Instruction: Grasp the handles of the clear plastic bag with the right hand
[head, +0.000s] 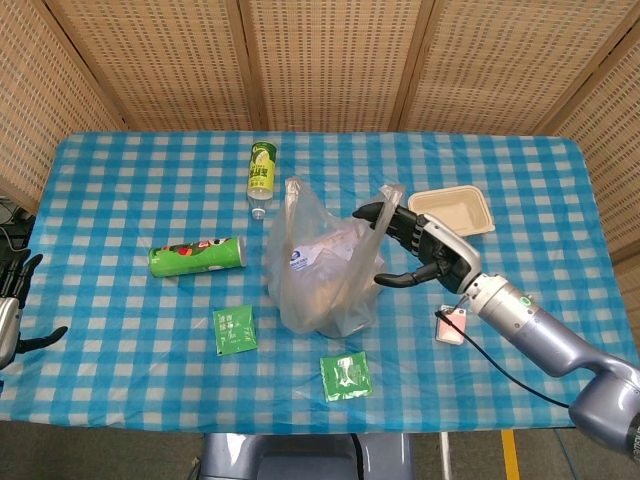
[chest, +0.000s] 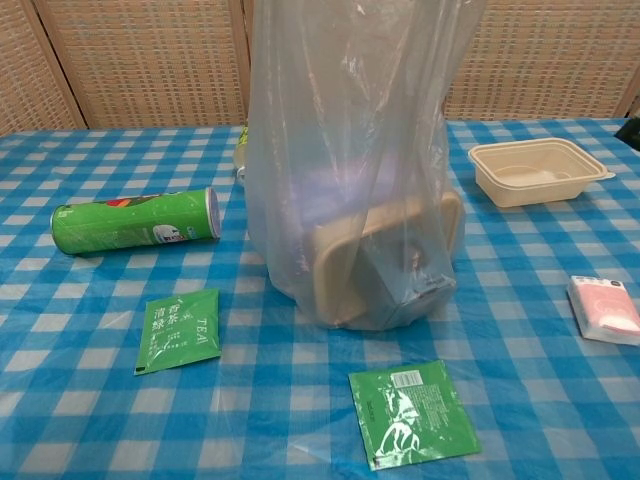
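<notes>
The clear plastic bag (head: 325, 265) stands upright mid-table with a beige lidded box inside; it fills the middle of the chest view (chest: 350, 170). Its two handles stick up, one at the left (head: 296, 192) and one at the right (head: 388, 196). My right hand (head: 418, 250) is open, fingers spread, just right of the bag, with fingertips (head: 368, 211) at the right handle and the thumb near the bag's side. It holds nothing. My left hand (head: 14, 310) is off the table's left edge, open and empty.
A green crisp can (head: 197, 256) lies left of the bag and a green bottle (head: 261, 170) behind it. A beige open container (head: 452, 212) and a pink packet (head: 452, 325) are right of the bag. Two green tea sachets (head: 234, 329) (head: 346, 376) lie in front.
</notes>
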